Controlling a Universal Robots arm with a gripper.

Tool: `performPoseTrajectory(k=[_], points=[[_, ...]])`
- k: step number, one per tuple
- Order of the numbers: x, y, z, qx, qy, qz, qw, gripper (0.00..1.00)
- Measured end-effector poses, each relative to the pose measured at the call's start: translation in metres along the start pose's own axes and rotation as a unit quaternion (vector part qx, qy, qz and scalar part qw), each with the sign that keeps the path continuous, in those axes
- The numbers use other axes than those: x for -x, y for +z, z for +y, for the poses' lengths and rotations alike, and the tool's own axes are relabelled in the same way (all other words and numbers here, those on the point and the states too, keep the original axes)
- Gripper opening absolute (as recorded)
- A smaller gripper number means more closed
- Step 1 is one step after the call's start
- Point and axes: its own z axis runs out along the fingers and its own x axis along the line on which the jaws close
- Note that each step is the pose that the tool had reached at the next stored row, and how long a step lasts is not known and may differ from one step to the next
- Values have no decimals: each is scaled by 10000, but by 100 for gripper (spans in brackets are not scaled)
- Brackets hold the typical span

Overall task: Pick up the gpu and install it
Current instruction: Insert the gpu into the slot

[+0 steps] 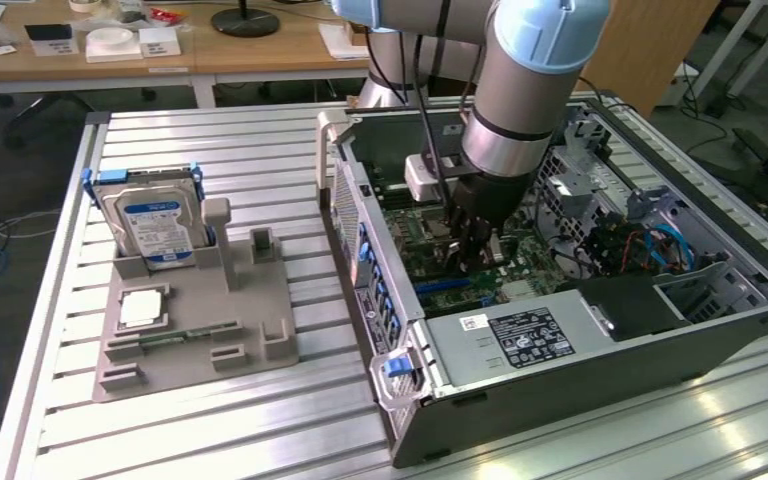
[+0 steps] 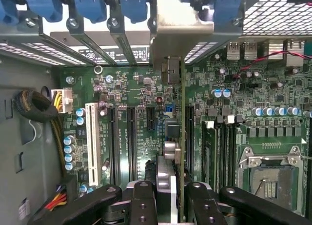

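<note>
While the tool (image 2: 168,198) is pinching the gpu (image 2: 176,137) edge-on, it's hanging low inside the pc case (image 1: 558,380), bracket end twd the rear slots, lining up w/ the mobo (image 2: 131,112).

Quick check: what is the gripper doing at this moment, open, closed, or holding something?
Gripper: shut on the gpu, held edge-on over the motherboard inside the computer case.

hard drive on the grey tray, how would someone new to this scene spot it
Start at the open computer case on the slatted metal table. Toward the exterior view's left lies a grey holder tray; the hard drive stands upright at its far end. Unlike the tray's smaller parts, it is silver with a blue-white label and blue side rails.
</note>
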Motion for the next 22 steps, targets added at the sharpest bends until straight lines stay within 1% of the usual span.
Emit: performPoseTrajectory(k=[4,6,8,13,22], points=[[-2,26,16,0,0,1,10000,28],[-4,61,42,2,0,1,10000,28],[-4,62,42,25,1,1,10000,28],[-4,65,42,36,1,2,10000,28],[-6,90,60,38,1,2,10000,28]])
